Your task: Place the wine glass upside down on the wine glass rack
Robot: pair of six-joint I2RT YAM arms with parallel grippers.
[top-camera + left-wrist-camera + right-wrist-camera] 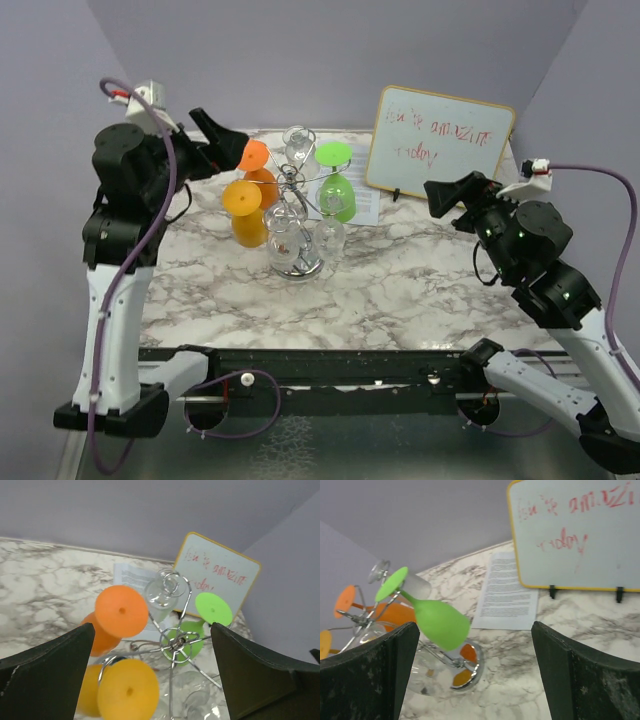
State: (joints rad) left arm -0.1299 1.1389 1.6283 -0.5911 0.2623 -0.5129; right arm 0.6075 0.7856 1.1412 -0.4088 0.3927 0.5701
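while upside-down, orange glass (121, 611) on rack (174, 642)

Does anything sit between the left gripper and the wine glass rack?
Only hung glasses: the orange glass and the yellow glass hang on the wine glass rack toward the open left gripper.

wine glass rack (175, 641) base cropped; sheet (507, 592) text unreadable
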